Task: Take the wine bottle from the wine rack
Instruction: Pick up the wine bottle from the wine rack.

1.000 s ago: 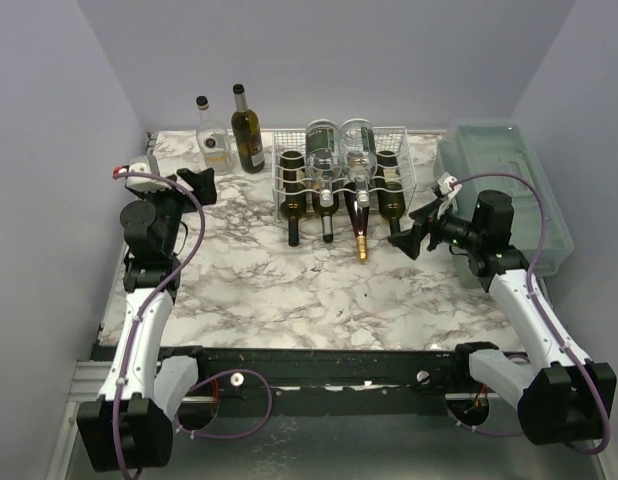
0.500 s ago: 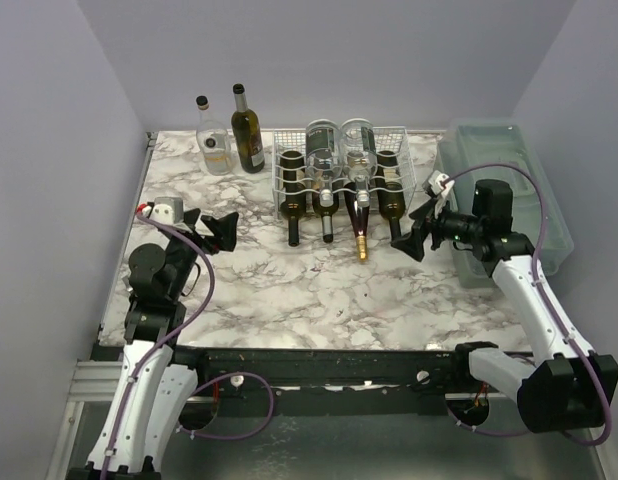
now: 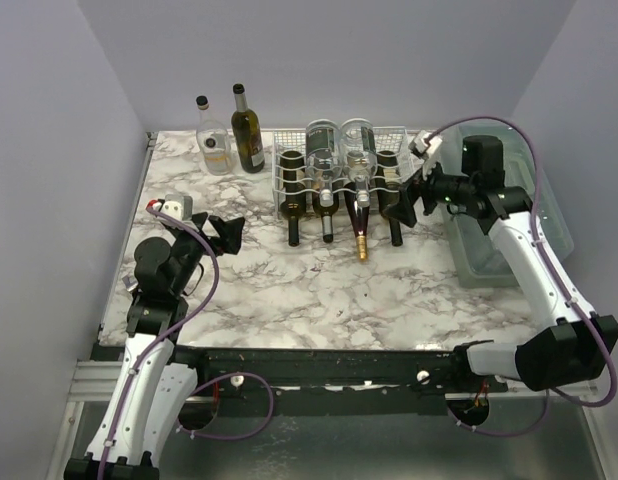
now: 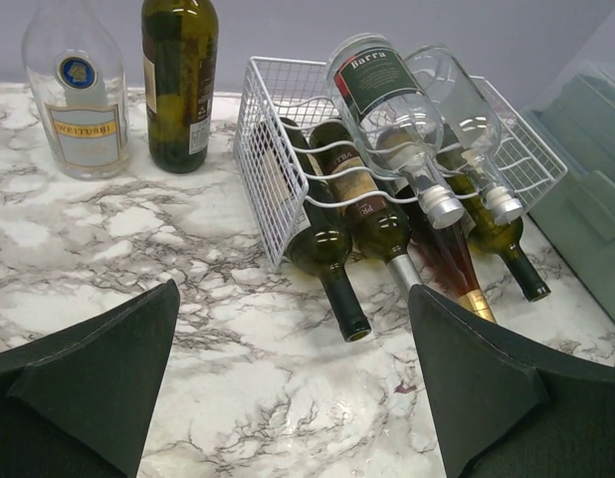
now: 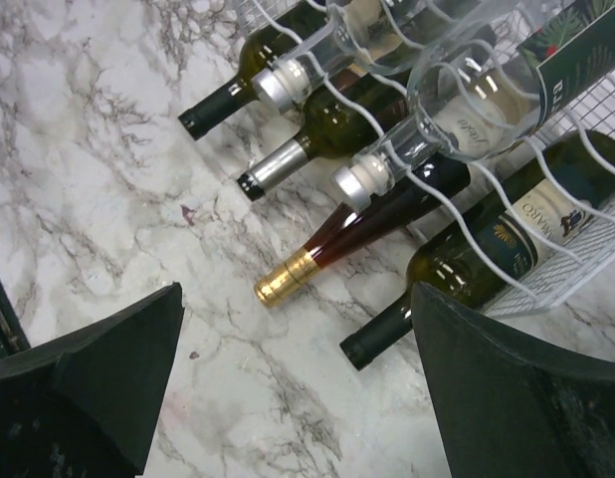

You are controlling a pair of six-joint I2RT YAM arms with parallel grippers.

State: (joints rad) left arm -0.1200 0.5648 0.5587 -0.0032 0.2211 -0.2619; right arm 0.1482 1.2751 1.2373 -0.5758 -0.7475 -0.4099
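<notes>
Right wrist view: dark green glass wine bottle (image 5: 482,261) lies in the lower right cradle of the white wire-grid rack (image 3: 281,180), neck toward the near side. It is likely heavy, slick and breakable, so grasp the neck. Right gripper (image 3: 407,200) and left gripper (image 3: 221,232) gape wide, empty.

Plain pale lavender-grey walls (image 3: 319,60) close in a white, grey-veined marble counter (image 3: 289,290) on three sides: back, left and right. The light is soft and even.
</notes>
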